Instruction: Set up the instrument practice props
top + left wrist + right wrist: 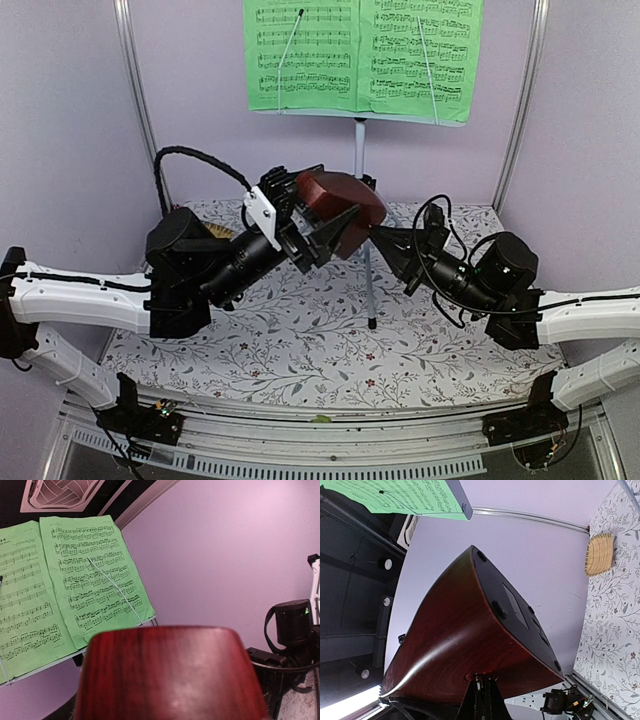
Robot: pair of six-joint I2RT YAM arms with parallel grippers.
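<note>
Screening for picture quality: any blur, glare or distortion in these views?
Left wrist: metronome close up, soft and out of focus, with a faint sheen; booklet behind it sharp. Right wrist: bright glare streak along the metronome's side. Top: even light, sharp.

Mostly music notes (300, 60) on green booklet (410, 95)

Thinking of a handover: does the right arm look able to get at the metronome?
Probably yes: the metronome, held aloft in the left gripper, sits right at the right gripper with nothing between. Its jaws are shut, so they'd need opening first.
</note>
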